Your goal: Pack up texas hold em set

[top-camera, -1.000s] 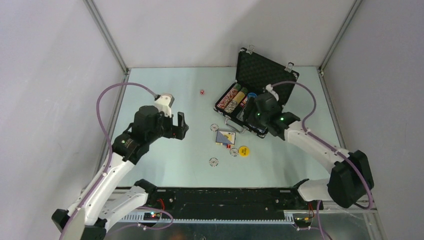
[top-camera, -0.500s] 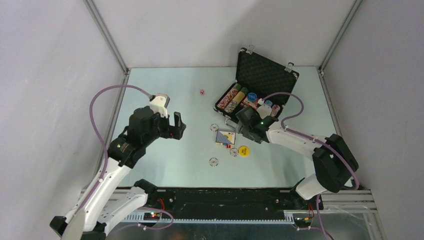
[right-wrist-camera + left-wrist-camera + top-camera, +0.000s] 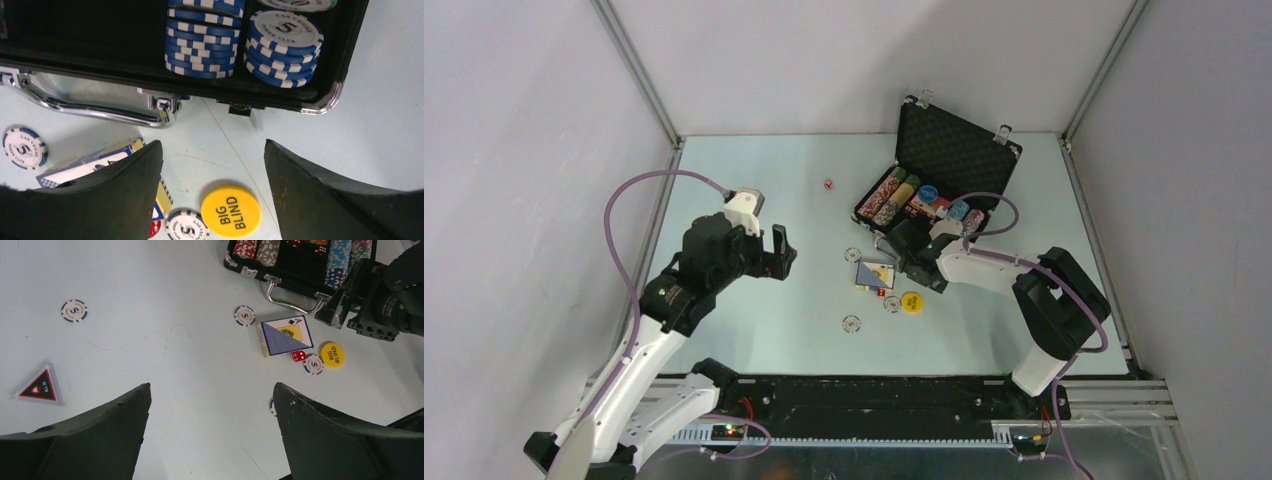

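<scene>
case: the black rectangular briefcase with silver handle and latches (image 3: 954, 140) lies open at the far right of the pale blue-green desk (image 3: 754, 190), its lid propped up.
packed: rows of red, white, green and blue poker chips (image 3: 889, 197) sit in its slots, with the blue-and-white stacks (image 3: 282, 40) at the right end.
loose by the handle: the blue-backed card deck (image 3: 285, 336), the yellow round disc (image 3: 231, 211), a small red die (image 3: 298, 356) and a white-and-blue single chip (image 3: 313, 364) lie close together just in front of the case.
loose further off: three more single chips (image 3: 244, 315) (image 3: 74, 310), a second red die (image 3: 829, 184) left of the case, and the dark triangular piece (image 3: 41, 387) well apart on the left arm's side.
progress: partly done, by my reading. most chips are in. the deck, dice, disc, triangle and stray chips remain, then the lid must be shut and latched.
left pincer (image 3: 211, 390): released and empty, hanging over bare desk.
right pincer (image 3: 212, 150): released, nothing between its fingers, low over the desk between the case front and the yellow disc.
writing: the disc reads "big blind". the stacked chip reads "las vegas poker club". the loose chips show "5". the deck shows an ace of spades. the triangle seems to read "all in".
</scene>
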`<act>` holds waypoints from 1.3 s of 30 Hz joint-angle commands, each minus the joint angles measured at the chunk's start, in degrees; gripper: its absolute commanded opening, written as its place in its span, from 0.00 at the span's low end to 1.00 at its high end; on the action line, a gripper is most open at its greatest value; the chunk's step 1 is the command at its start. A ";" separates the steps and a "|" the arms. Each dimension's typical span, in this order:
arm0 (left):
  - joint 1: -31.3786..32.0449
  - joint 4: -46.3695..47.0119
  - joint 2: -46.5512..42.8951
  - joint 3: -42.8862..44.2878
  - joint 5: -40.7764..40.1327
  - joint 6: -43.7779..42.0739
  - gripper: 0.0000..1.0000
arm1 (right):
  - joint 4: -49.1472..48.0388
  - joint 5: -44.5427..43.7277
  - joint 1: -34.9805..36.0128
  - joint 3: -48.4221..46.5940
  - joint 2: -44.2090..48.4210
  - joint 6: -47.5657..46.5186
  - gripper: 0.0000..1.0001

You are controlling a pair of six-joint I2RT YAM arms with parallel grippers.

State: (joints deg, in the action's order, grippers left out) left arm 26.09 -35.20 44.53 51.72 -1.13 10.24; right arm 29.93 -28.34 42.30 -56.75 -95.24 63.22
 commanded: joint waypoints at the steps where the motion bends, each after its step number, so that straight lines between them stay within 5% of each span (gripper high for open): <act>1: -0.42 1.50 -0.39 -0.36 0.69 -0.70 0.97 | -1.07 -5.97 0.19 -3.79 -1.67 2.58 0.78; 25: -0.59 1.52 -0.43 -0.51 0.68 -0.75 0.97 | 8.29 -11.43 -0.33 -11.40 -11.94 0.00 0.77; 39: -0.83 1.50 0.07 -0.60 2.26 -0.81 0.97 | -1.56 -7.59 -1.49 -10.09 -15.74 -28.01 0.77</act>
State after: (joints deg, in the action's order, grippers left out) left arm 25.78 -35.20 44.62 51.42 0.23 10.24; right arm 34.37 -37.04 40.77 -68.03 -107.81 52.47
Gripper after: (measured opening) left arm 0.967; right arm 0.783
